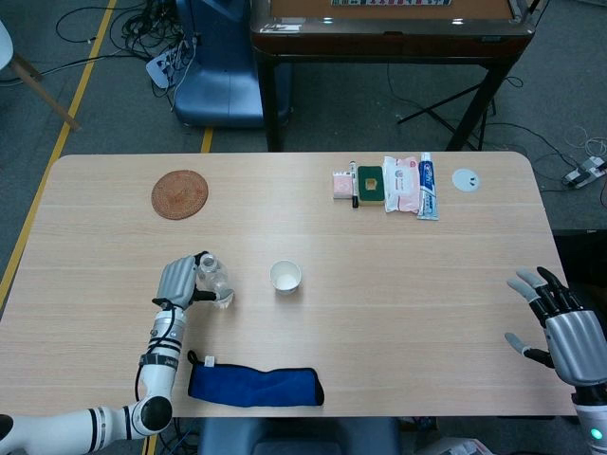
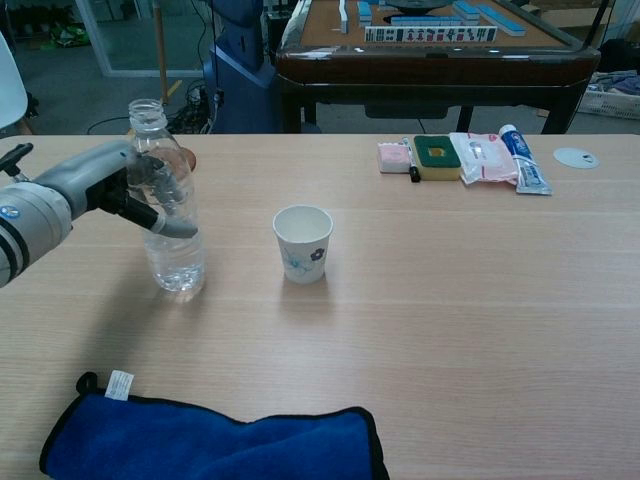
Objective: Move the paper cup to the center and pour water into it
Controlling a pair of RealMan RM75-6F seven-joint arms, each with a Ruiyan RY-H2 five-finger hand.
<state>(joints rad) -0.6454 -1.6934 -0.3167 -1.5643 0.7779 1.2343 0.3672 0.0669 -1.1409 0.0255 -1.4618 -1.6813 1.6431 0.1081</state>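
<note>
My left robot hand [image 2: 95, 190] grips the uncapped water bottle [image 2: 166, 200] around its upper body, fingers wrapped from the far side; I judge this high grip suits tipping the neck toward the paper cup [image 2: 302, 243]. In the chest view the bottle stands upright with its base at or just above the surface [image 2: 450, 300]; I cannot tell whether it is lifted. The cup stands upright, mouth open, near the middle of the surface and just right of the bottle, apart from it, so the move to centre looks done and pouring is the step in hand. My right robot hand [image 1: 560, 327] hangs at the near right edge, fingers spread, holding nothing; the chest view does not show it. A blue cloth [image 2: 215, 440] lies in front, partly cut off by the frame. The water level in the bottle is hard to read, and the cup's inside shows no clear contents.
</note>
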